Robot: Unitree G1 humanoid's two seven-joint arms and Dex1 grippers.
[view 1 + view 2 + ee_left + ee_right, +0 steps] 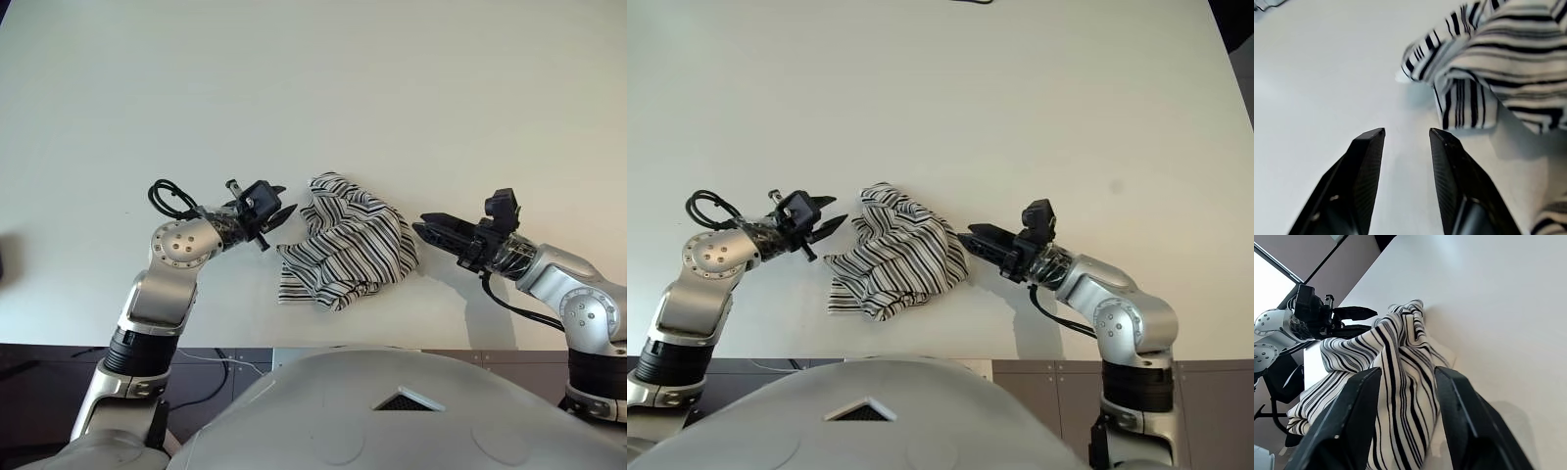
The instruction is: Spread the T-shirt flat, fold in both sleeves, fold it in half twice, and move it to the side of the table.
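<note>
T-shirt (343, 240) sits crumpled in a heap on table (294, 78), so we're at the spread-flat step. Left gripper (288, 201) and right gripper (419, 227) flank it, just beside it, fingers parted, empty. Likely next: each pinches a hem and pulls outward.

Head stereo pair looks forward-down over surface (294, 78), sharing whole scene. Wrist cameras sit close behind own jaws, facing T-shirt (1508, 63) from opposite sides.

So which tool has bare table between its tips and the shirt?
The left tool: bare table lies between its open tips and the shirt. The right tool, also open, has its tips right at the shirt's edge.
</note>
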